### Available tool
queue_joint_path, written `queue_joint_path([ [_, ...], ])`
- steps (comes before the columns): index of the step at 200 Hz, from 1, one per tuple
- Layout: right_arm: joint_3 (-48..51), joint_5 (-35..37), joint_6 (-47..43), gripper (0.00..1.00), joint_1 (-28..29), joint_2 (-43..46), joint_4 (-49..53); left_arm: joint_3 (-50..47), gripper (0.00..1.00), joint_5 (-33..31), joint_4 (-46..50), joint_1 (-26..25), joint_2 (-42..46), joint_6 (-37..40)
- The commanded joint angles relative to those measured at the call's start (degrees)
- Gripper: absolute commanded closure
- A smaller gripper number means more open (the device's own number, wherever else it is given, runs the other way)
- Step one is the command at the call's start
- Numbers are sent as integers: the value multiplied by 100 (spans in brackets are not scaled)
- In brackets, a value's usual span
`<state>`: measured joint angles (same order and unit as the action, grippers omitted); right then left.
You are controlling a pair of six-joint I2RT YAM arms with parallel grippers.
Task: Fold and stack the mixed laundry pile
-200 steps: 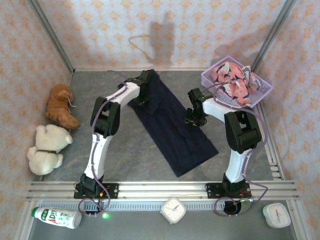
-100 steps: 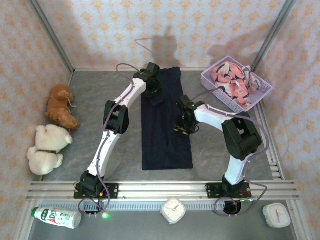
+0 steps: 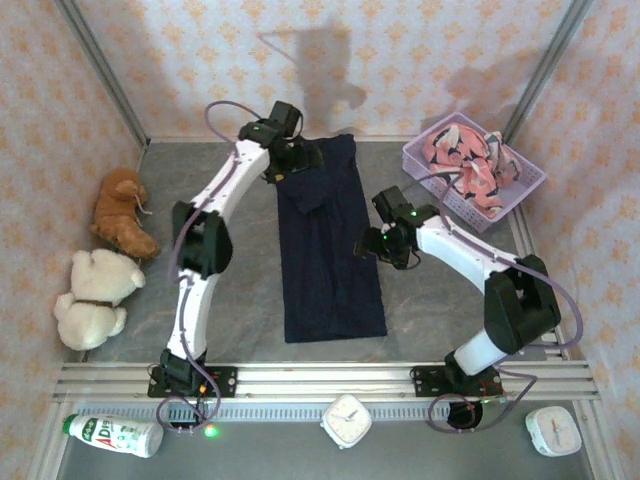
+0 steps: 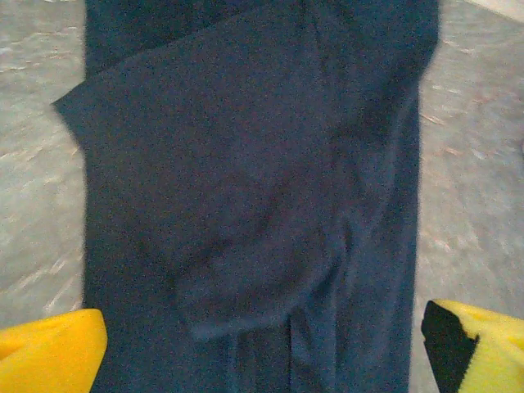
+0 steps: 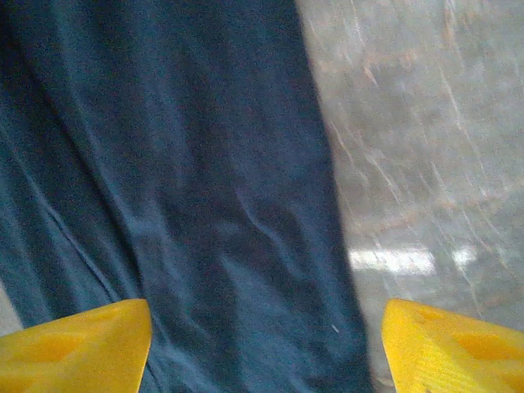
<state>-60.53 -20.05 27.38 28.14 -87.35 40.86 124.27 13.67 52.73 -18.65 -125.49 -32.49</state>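
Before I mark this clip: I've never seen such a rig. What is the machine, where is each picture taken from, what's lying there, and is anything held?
It is two robot arms bolted at the near edge of a grey table. The wide picture looks down from above and behind them. The two close-ups come from a camera on each wrist, with the yellow left fingers and right fingers at the bottom corners. A long dark navy garment lies flat in the middle, a flap folded over near its far end. A pink shark-print garment sits crumpled in a lavender basket at the far right. A brown plush toy and a cream plush toy lie at the left. Both pairs of fingers stand apart above the navy cloth, holding nothing.
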Motion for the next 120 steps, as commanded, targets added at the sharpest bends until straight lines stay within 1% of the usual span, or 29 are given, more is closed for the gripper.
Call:
queue_joint_path([
  [1, 467, -246, -362, 27, 84, 340, 407, -1555, 3, -45, -483, -92, 1270, -117],
  [17, 782, -429, -382, 28, 175, 522, 406, -2859, 6, -8, -890, -195, 2191, -437],
  [32, 1111, -530, -340, 29, 253, 669, 349, -3986, 8, -74, -1199, -402, 2879, -736],
  [57, 1622, -811, -236, 32, 285, 899, 273, -5424, 13, -204, -1397, -1031, 3688, -1323],
  [73, 1866, -950, -151, 34, 362, 1112, 264, -6160, 14, -349, -1444, -1490, 4088, -1744],
  [93, 2157, -1016, -24, 35, 463, 1323, 195, -6886, 18, -468, -1430, -2052, 4507, -2196],
  [104, 2308, -1107, 52, 36, 473, 1373, 66, -7134, 20, -512, -1308, -2281, 4683, -2345],
  [120, 2444, -1269, 158, 38, 481, 1375, -156, -7528, 26, -541, -1196, -2551, 4916, -2503],
])
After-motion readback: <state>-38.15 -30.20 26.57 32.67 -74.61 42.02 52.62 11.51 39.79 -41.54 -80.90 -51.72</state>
